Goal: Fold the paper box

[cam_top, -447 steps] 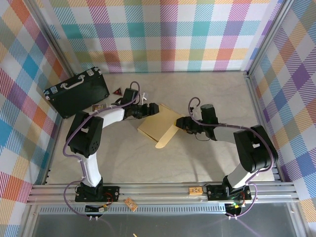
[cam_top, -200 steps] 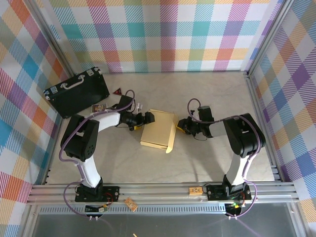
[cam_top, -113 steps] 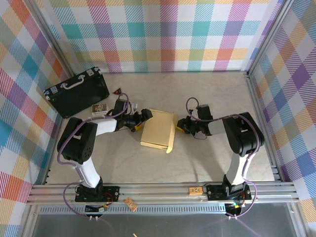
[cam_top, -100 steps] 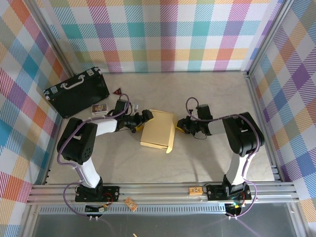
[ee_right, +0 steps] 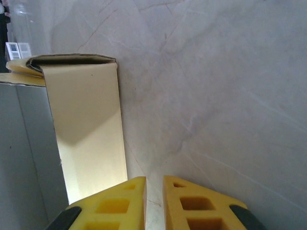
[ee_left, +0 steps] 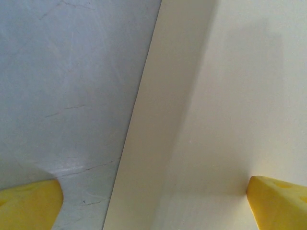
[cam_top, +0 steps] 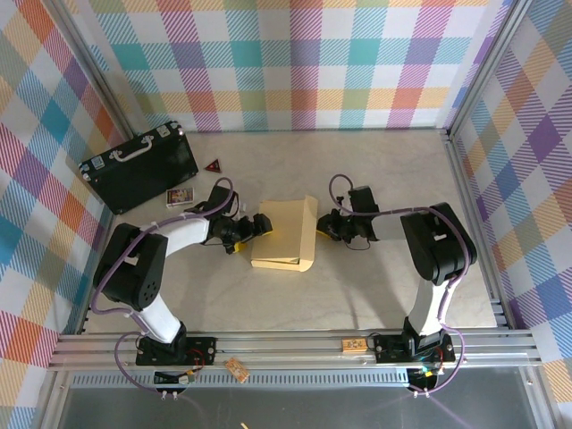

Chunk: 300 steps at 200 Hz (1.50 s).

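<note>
From above, the paper box (cam_top: 284,237) lies in the middle of the table (cam_top: 375,170), between the left gripper (cam_top: 260,224) and the right gripper (cam_top: 323,227). It is tan and mostly flat, with its right flap standing up. The left wrist view shows that claw spread wide, one yellow finger (ee_left: 29,203) over the table and the other over the box. The right wrist view shows the other claw pressed almost together with nothing in it, just beside the raised flap.

The pale, marbled table (cam_top: 357,295) carries a tan paper box (cam_top: 286,234) near its middle. A black case (cam_top: 138,166) lies at the far left, with a small dark triangle (cam_top: 213,165) and a small card (cam_top: 180,197) near it.
</note>
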Each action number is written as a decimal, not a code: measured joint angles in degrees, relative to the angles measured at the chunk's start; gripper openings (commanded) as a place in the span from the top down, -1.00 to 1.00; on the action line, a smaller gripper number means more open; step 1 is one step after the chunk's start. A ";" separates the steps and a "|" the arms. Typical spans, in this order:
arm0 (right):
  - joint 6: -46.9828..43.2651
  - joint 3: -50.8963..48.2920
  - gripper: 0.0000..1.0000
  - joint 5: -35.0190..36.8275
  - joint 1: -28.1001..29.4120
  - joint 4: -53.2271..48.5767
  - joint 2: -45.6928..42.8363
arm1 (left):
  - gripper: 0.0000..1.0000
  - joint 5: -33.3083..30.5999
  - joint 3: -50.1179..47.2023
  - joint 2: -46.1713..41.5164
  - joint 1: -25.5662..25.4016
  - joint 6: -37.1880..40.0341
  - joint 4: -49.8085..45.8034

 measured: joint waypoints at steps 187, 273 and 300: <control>4.20 -5.90 0.47 -12.66 0.20 14.97 -0.24 | -0.86 -6.93 3.41 2.54 -3.17 -1.27 -4.37; 9.57 -10.62 1.00 -19.78 -3.19 31.58 4.50 | -0.99 -1.51 -1.55 0.61 -0.48 -8.02 4.52; 9.29 -10.56 1.00 -20.20 -3.34 31.65 4.74 | -1.00 -1.16 -1.86 0.59 -0.46 -9.20 5.31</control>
